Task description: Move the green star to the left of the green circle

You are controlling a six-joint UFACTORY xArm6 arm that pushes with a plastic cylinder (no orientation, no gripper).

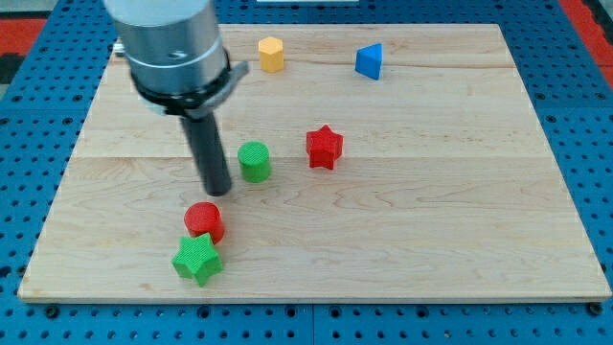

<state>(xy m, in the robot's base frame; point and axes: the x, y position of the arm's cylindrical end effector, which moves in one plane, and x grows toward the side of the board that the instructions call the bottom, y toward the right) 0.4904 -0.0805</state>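
- The green star (197, 259) is seen lying flat in the lower left of the frame, close to the worktop's (431, 230) bottom edge.
- The star's upper right point is touched by the red circle (204, 220), a short cylinder set just above it.
- The green circle (254, 161) is pictured standing left of the frame's centre, above and to the right of the star, well apart from it.
- My tip (218, 191) is shown resting on the wood just to the lower left of the green circle and just above the red circle; the star is not touched by it.
- No jaws are carried by the arm: only a straight dark rod is seen, hung from a grey metal housing (172, 43) in the upper left of the frame, so nothing is grasped.
- The red star (324, 147) is found near the green circle, on its right, at the frame's centre.
- The yellow block (272, 54), six-sided by its look, is placed near the worktop's top edge.
- The blue block (370, 61), a wedge-like shape, is set to the right of the yellow one, along the same top edge.
- The pale wooden worktop is framed by a blue perforated base (29, 192).
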